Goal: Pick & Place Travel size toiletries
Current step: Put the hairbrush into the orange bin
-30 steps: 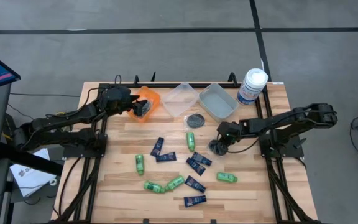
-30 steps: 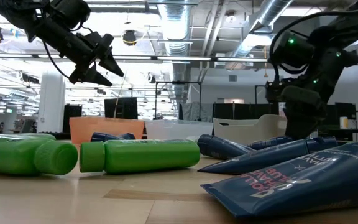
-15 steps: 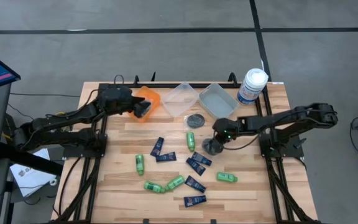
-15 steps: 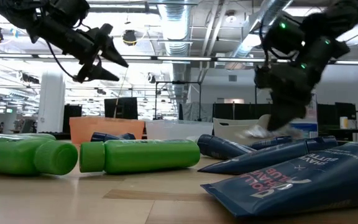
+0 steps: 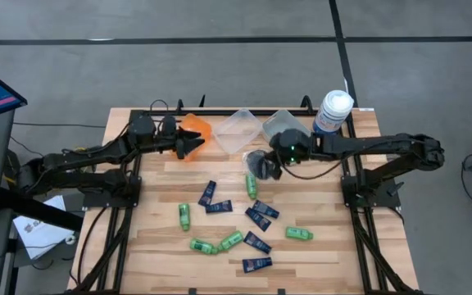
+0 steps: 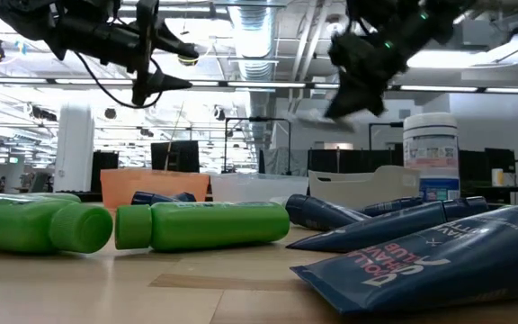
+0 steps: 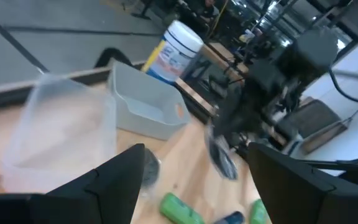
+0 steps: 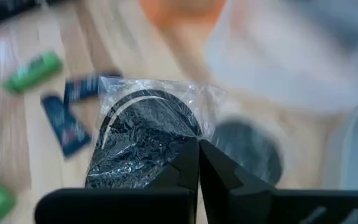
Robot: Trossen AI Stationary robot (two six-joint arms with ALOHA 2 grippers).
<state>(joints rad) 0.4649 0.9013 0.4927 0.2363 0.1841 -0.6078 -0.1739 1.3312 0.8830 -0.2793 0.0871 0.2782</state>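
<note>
Toiletries, travel size, loose lot: green mini bottles (image 5: 251, 184), navy flat tubes (image 5: 260, 215) and round tins, spread over the middle and near part of the wooden table (image 5: 154, 262).

Item in transit: one dark round tin in clear wrap (image 8: 146, 140), pinched at its edge by the right gripper (image 8: 198, 163), fingers closed on it. It hangs above the table, over the ground between the scattered stock and the far row of bins. A second round tin (image 8: 247, 149) lies on the wood beneath it, near the grey bin (image 5: 283, 128).

Left gripper (image 5: 188, 146): fingers spread, nothing between them, poised at the near edge of the orange bin (image 5: 197, 129).

Containers, far row: orange, clear bin (image 5: 238, 129), grey. White jar with blue label (image 5: 332, 113) at the far right corner.

Risks:
- Grip sits on the wrapped rim only; slick film may let the tin slide or swing out during travel.
- Release short of a bin wall would likely drop it onto the tin below or back onto the table.
- Both arms converge on the far row; a crossing path could bring contact.
</note>
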